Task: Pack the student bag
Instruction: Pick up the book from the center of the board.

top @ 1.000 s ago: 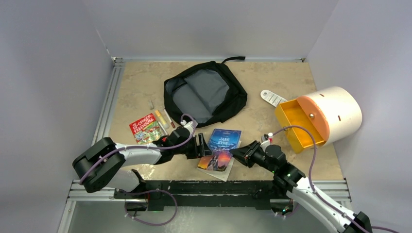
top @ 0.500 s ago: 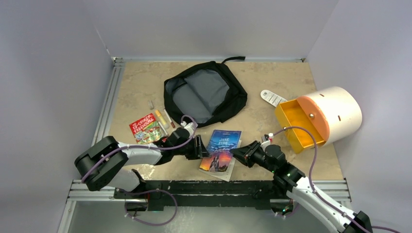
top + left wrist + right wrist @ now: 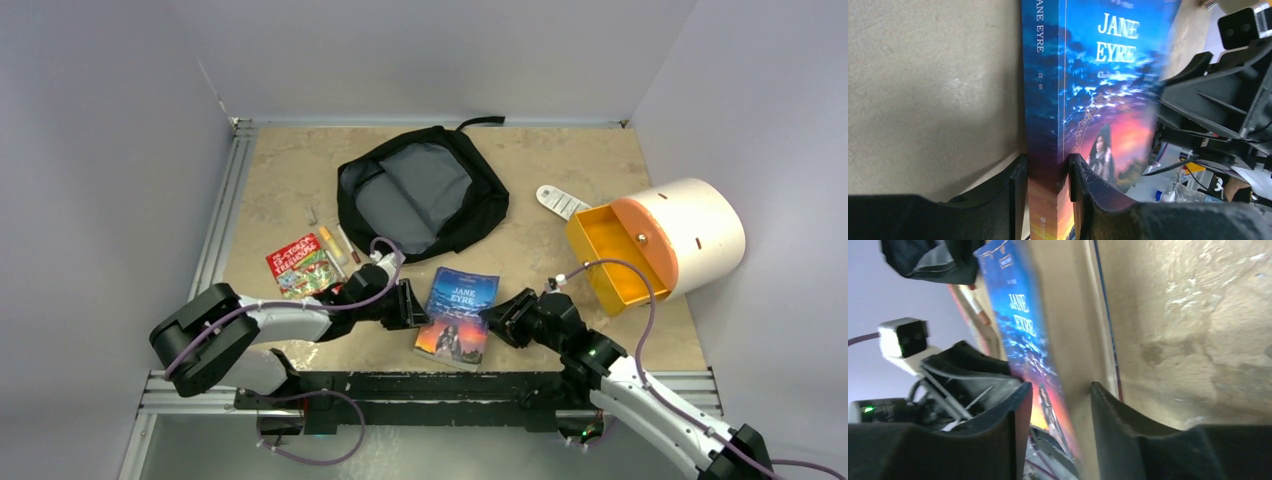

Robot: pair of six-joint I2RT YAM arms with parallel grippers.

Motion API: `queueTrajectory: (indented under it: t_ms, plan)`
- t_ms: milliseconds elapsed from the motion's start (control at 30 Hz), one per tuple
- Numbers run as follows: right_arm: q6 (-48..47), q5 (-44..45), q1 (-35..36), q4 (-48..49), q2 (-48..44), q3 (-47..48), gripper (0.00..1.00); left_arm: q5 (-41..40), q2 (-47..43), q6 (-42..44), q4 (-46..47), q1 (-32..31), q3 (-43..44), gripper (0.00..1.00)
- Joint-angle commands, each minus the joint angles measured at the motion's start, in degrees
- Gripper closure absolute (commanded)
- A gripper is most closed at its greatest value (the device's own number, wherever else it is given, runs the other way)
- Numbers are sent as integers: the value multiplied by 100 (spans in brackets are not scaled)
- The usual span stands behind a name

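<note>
Tabletop (image 3: 290, 170): student bag (image 3: 420, 190) open (grey lining showing); book (image 3: 460, 315) outside.

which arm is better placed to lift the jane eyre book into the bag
Left: the left tool pinches the book by the spine, nearer the student bag; the right tool straddles the opposite edge, seemingly loose.

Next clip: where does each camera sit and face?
Top external: above and behind the left arm and right arm, both showing, looking down on table, student bag, book.
Left wrist: on the left arm, looking along its fingers flanking the book's spine.
Right wrist: on the right arm, looking along its fingers astride the book's pages.
Shared: the book; left wrist sees the right gripper, right wrist the left gripper.
</note>
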Motion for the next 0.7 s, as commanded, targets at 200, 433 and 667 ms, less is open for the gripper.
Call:
queueTrajectory:
  t_ms: [200, 433, 667]
  plan:
    - [-1166, 799, -13, -752, 1001, 1442, 23, -39, -688, 303, -202, -23, 662, 100]
    - [-2154, 759, -11, -695, 1779, 2260, 12, -52, -593, 709, -501, -25, 887, 100]
    - [-2789, 1012, -15, -1338, 2526, 3003, 9, -173, -638, 951, -641, -21, 1055, 100]
